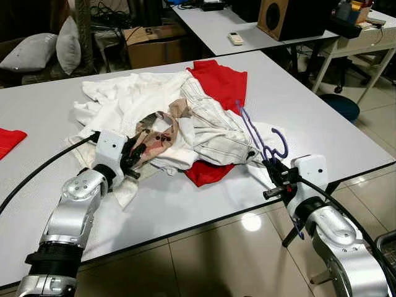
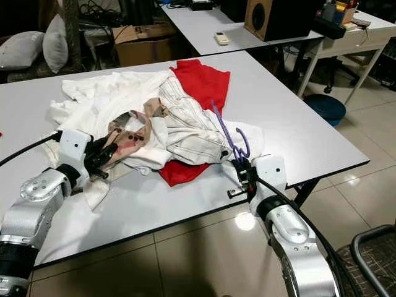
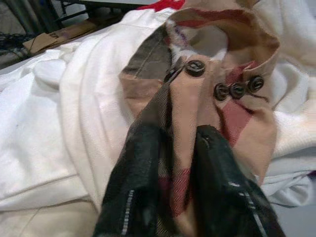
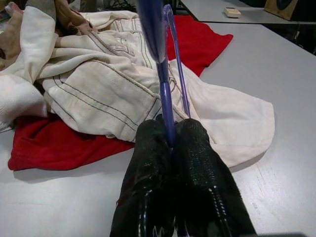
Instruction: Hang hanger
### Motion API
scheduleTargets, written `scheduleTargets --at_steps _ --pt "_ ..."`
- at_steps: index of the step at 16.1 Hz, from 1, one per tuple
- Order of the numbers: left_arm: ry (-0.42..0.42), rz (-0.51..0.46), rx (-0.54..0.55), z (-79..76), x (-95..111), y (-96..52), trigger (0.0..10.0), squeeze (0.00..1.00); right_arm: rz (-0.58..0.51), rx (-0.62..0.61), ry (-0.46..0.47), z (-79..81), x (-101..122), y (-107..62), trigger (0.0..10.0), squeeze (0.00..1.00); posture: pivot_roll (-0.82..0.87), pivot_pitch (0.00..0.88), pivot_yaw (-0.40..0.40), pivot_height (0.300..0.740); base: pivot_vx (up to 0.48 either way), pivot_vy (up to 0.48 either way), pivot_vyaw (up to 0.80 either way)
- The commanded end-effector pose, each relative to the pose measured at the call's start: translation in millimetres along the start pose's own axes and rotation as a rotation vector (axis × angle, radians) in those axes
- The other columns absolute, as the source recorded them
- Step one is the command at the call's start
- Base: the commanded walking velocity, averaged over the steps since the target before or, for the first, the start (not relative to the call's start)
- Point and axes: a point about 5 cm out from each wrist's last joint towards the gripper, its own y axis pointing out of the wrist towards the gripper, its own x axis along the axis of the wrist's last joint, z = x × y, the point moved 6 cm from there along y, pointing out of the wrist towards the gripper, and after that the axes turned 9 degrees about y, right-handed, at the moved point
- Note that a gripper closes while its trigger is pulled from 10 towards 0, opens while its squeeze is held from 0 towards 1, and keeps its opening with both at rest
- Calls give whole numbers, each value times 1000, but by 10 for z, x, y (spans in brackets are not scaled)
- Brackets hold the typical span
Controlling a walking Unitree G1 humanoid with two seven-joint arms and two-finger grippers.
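**Gripping hanger and garment at the laundry pile**

Holding a purple hanger (image 1: 263, 143) in my right hand (image 1: 274, 171), I have both black fingers (image 4: 148, 168) pressed shut on its thin bar at the near right corner of the clothes pile (image 1: 179, 124). My left hand (image 1: 133, 158) is clamped on the buttoned edge of a tan plaid shirt (image 3: 207, 94) at the pile's near left side. Everything lies on a white bench (image 1: 297, 99).

From my grip the hanger runs up and away over the striped cream garment (image 1: 216, 127), its long axis slanting back toward the red cloth (image 1: 219, 83) behind the pile, its curled hook just beside my hand. By my judgement it is light, stiff and slick plastic, thin enough to twist between my fingers, so a hold near the middle of a straight bar seems safest. The shirt looks soft and limp; it will likely sag and drag its neighbours, so the collar or placket is the place to take it.
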Motion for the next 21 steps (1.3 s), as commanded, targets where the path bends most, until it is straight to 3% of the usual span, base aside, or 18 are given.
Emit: scheduleTargets --at_steps 1,5,11,14,17,20,21 --pt "4 -13 -23 -24 64 38 0 0 17 6 5 21 -57 6 10000 0 28 0 56 740 0 0 0" --pt "-54 -55 -38 -21 151 66 0 0 10 -8 4 6 -54 -14 10000 0 17 0 70 740 0 0 0" --pt "-75 -49 -44 -28 135 70 0 0 12 -9 -1 12 -60 -30 10000 0 14 0 72 740 0 0 0" --pt "-157 -123 -18 49 351 122 0 0 8 -8 -1 11 -52 -16 10000 0 19 0 69 740 0 0 0" --pt "-167 -253 -28 127 801 154 0 0 -7 -7 3 20 -22 4 10000 0 23 0 76 740 0 0 0" --pt "-183 -359 -2 263 1150 115 0 0 -15 -15 7 11 -10 4 10000 0 22 0 81 740 0 0 0" --pt "-204 -429 13 332 1351 84 0 0 -17 -16 8 16 -8 3 10000 0 23 0 82 740 0 0 0"
